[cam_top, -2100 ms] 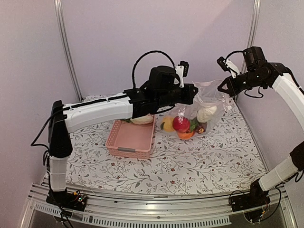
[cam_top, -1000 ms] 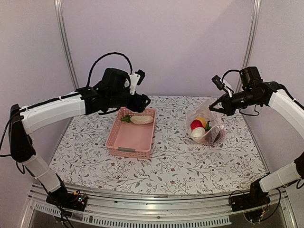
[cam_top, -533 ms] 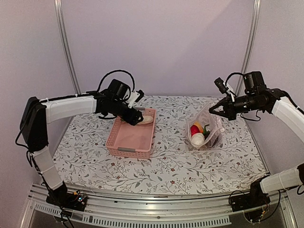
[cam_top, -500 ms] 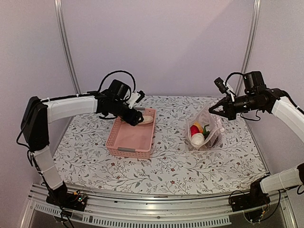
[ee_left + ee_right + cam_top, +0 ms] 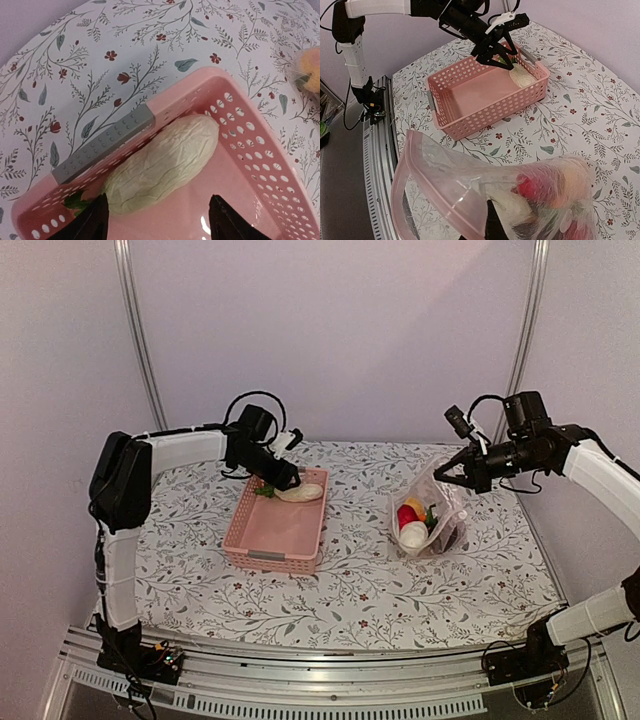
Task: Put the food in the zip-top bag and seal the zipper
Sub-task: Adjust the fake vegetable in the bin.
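Centre-left: left gripper (image 5: 157, 225) spread open over the white radish (image 5: 161, 165), the only piece left in the pink basket (image 5: 262, 540). Centre-right: other food (image 5: 412, 530) inside zip-top bag (image 5: 445, 495), whose mouth is pinched by the closed right gripper (image 5: 452, 472). Zipper (image 5: 400, 165) unsealed.

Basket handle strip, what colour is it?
Grey; the handle strip shows best in the left wrist view.

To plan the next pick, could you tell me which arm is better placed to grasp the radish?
Left: the left gripper, open, hangs just over the radish in the basket, while the right gripper is shut on the bag.
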`<action>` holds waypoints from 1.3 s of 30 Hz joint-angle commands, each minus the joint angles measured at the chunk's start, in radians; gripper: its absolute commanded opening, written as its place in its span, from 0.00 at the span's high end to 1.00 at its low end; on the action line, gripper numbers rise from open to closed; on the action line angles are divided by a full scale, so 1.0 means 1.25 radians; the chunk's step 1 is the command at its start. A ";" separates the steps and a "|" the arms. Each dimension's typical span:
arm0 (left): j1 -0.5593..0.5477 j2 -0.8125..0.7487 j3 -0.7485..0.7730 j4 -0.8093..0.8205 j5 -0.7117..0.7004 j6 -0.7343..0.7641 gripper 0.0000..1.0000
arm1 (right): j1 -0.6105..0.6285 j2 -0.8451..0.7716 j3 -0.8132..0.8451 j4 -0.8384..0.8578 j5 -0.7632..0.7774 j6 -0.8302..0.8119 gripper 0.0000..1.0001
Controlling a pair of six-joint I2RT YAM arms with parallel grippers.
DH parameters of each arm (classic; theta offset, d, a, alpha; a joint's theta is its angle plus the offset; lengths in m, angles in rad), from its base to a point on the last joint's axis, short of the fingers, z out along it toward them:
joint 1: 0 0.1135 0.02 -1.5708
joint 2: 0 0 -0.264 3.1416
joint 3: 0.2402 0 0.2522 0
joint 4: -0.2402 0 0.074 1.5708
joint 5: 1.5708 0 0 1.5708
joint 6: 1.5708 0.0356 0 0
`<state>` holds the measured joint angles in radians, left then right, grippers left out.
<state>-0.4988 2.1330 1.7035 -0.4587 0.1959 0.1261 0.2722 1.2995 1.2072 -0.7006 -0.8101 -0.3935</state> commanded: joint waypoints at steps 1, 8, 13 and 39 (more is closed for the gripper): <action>0.013 0.032 0.011 -0.005 0.029 0.002 0.31 | -0.003 -0.013 0.028 -0.024 0.024 -0.019 1.00; 0.013 0.110 0.031 0.022 0.022 0.017 0.28 | -0.001 -0.020 0.033 -0.026 0.015 -0.009 1.00; 0.013 0.123 0.011 0.051 0.005 0.020 0.27 | -0.002 -0.031 0.024 -0.030 0.024 -0.010 1.00; -0.078 -0.173 -0.205 -0.010 -0.089 -0.042 0.26 | -0.002 -0.064 -0.007 -0.016 0.012 -0.010 1.00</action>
<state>-0.6464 1.8534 1.4265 -0.4885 0.1627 0.0738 0.2718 1.2484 1.1980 -0.7326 -0.7883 -0.4049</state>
